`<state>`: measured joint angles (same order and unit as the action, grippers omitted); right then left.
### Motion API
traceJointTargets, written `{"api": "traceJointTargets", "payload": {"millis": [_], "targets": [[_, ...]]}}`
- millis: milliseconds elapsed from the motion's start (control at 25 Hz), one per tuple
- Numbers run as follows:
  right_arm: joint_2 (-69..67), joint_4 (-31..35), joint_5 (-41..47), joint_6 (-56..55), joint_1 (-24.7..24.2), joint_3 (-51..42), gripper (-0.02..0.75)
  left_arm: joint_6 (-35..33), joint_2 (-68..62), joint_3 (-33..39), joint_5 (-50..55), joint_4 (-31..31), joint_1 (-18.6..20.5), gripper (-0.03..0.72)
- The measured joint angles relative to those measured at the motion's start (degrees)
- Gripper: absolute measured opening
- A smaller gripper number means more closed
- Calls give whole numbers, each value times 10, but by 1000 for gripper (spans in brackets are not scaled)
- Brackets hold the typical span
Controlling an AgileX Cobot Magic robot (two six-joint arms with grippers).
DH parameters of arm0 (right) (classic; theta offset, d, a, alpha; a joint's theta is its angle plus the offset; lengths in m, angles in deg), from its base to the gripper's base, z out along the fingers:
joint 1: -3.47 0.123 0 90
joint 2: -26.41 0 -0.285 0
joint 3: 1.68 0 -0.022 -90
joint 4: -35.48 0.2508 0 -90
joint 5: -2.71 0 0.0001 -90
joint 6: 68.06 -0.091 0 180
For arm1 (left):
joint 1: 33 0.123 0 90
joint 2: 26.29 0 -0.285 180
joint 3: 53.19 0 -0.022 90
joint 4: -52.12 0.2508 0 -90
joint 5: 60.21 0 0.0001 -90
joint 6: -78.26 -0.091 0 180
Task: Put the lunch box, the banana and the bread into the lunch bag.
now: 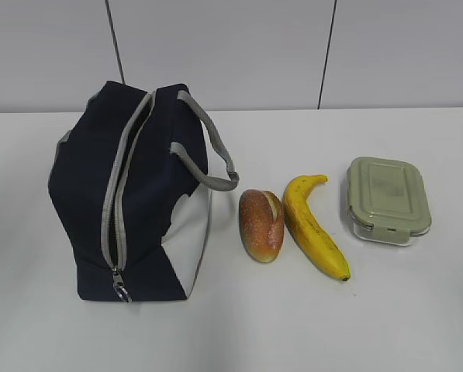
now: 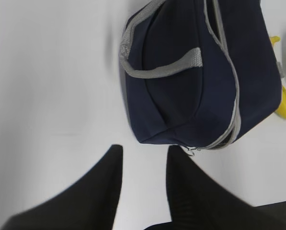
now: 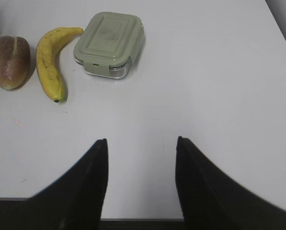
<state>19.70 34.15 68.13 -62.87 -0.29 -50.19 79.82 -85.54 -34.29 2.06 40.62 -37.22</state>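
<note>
Lunch bag (image 1: 138, 201) stands on table (image 1: 417, 325), zip open. Bread (image 1: 261, 223), banana (image 1: 312, 225), lunch box (image 1: 388, 198) lie in a row to its right. Left gripper (image 2: 143, 158) & right gripper (image 3: 141, 148): both released, holding nothing, above table.

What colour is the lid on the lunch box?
Sage green. The lunch box lid shows best in the right wrist view, over a clear base.
</note>
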Motion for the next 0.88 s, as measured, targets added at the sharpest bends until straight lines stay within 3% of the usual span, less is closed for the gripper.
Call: {"api": "traceJointTargets", "payload": {"millis": [280, 600, 880], "targets": [[0, 0, 0, 0, 0, 0, 344, -29, -167, -100, 1, -41, -18, 251], [0, 0, 0, 0, 0, 0, 344, -35, -327, -248, 30, -41, -65, 375], [0, 0, 0, 0, 0, 0, 344, -36, -440, -343, 64, -45, -86, 396]]}}
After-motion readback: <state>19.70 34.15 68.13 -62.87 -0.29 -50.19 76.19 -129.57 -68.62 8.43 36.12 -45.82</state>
